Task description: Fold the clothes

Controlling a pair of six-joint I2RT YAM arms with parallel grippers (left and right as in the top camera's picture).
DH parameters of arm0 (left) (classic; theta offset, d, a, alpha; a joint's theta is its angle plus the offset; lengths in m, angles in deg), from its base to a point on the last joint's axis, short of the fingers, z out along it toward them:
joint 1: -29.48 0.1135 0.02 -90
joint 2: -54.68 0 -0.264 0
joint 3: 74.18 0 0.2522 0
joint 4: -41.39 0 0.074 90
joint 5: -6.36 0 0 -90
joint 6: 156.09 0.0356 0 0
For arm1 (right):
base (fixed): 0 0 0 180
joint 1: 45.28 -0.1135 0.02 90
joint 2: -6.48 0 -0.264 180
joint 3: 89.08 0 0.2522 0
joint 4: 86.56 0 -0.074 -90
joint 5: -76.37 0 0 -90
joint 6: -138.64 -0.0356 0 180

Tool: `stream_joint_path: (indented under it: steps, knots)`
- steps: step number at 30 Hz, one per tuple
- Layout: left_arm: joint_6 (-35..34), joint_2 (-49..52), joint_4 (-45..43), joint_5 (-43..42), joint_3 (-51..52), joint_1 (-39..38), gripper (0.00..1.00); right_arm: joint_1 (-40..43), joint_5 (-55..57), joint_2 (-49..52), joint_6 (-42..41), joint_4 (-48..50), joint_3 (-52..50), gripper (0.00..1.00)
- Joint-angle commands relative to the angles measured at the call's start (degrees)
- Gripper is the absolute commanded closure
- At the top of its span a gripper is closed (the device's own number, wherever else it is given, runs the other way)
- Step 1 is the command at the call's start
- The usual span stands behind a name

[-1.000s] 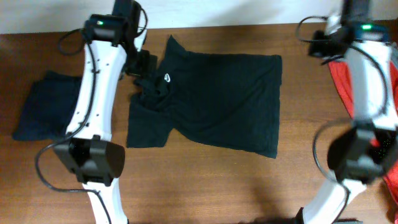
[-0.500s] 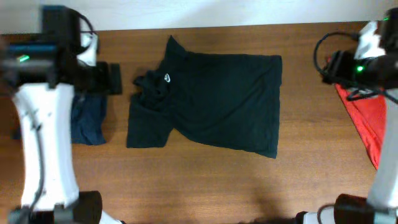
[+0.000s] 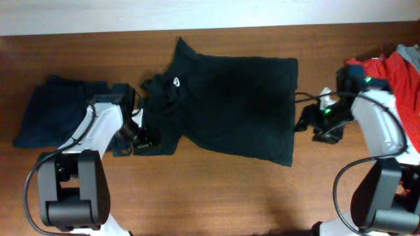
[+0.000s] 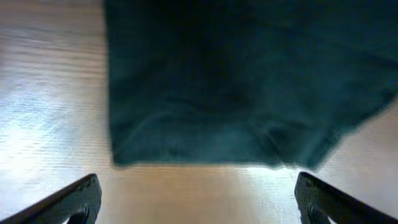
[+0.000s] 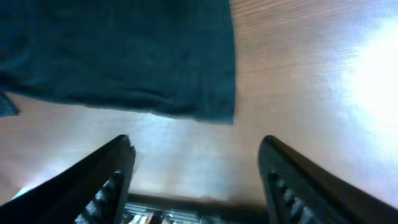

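Observation:
The black T-shirt (image 3: 230,108) lies spread flat mid-table, its small white logo (image 3: 177,82) toward the left. My left gripper (image 3: 146,132) sits low at the shirt's near-left sleeve. In the left wrist view the sleeve hem (image 4: 205,146) lies just ahead of the left gripper (image 4: 199,202), which is open with only bare wood between its fingertips. My right gripper (image 3: 308,126) is beside the shirt's right edge. In the right wrist view the right gripper (image 5: 199,171) is open and empty, with the shirt's corner (image 5: 211,106) just beyond it.
A folded navy garment (image 3: 56,115) lies at the left, behind the left arm. A red garment (image 3: 400,75) is bunched at the right edge, behind the right arm. The wooden table (image 3: 216,190) shows bare in front of the shirt.
Both arms have swung down from the back of the table to the shirt's left and right sides. The right jaws have spread wider. The shirt has not moved.

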Motion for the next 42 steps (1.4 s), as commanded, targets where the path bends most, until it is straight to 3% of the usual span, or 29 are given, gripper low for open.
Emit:
stream_joint_path:
  steps: [1, 4, 6, 12, 14, 22, 28, 32, 34, 37, 38, 39, 42]
  knots:
    - [-1.7, -1.3, -5.0, -1.6, 4.3, 0.0, 0.01, -2.7, -3.3, -0.8, -0.9, 4.6, -5.8, 0.34]
    - [-1.7, -1.3, -8.8, -1.4, 6.3, 0.0, 0.03, -4.0, -3.3, -0.8, -2.1, 8.8, -8.8, 0.34]
    - [-1.7, -1.3, -11.7, -1.2, 7.5, 0.0, 0.11, -4.1, -3.2, -0.8, -2.2, 10.5, -9.7, 0.34]
    - [-1.7, -1.2, -15.7, -1.2, 8.3, 0.0, 0.70, -4.1, -2.6, -0.8, -2.9, 11.3, -9.7, 0.33]
    - [-2.1, -1.2, -13.9, -1.4, 8.3, 0.0, 0.99, -4.1, -1.6, -0.8, -3.3, 11.2, -9.7, 0.33]
    - [-3.0, -1.4, -3.8, -1.7, 8.2, 0.0, 0.99, -4.1, 2.7, -0.7, -9.2, 12.2, -10.8, 0.34]
    - [-3.0, -3.7, 3.6, -6.9, 8.2, 0.0, 1.00, -4.1, 2.1, -0.7, -14.9, 15.0, -18.0, 0.34]
    - [-3.0, -6.1, 5.5, -7.5, 8.2, 0.0, 0.99, -4.1, 2.1, -0.7, -16.7, 16.5, -20.7, 0.40]
    - [-3.0, -7.2, 5.5, -7.5, 8.2, 0.0, 0.99, -4.1, 2.1, -0.7, -17.7, 18.3, -21.9, 0.47]
    - [-3.0, -8.7, 5.9, -7.5, 8.2, 0.0, 0.99, -4.1, 4.0, -0.7, -18.3, 19.8, -22.8, 0.83]
    - [-3.0, -9.1, 6.3, -7.5, 8.2, 0.0, 0.99, -4.0, 6.5, -0.7, -18.3, 19.7, -22.7, 0.89]
    - [-3.0, -9.5, 7.0, -7.5, 8.2, 0.0, 0.99, -3.7, 9.1, -0.8, -18.3, 19.3, -22.6, 0.94]
    - [-3.0, -9.8, 9.2, -7.4, 8.2, 0.0, 0.99, -1.8, 16.2, -0.8, -18.3, 15.6, -20.7, 0.96]
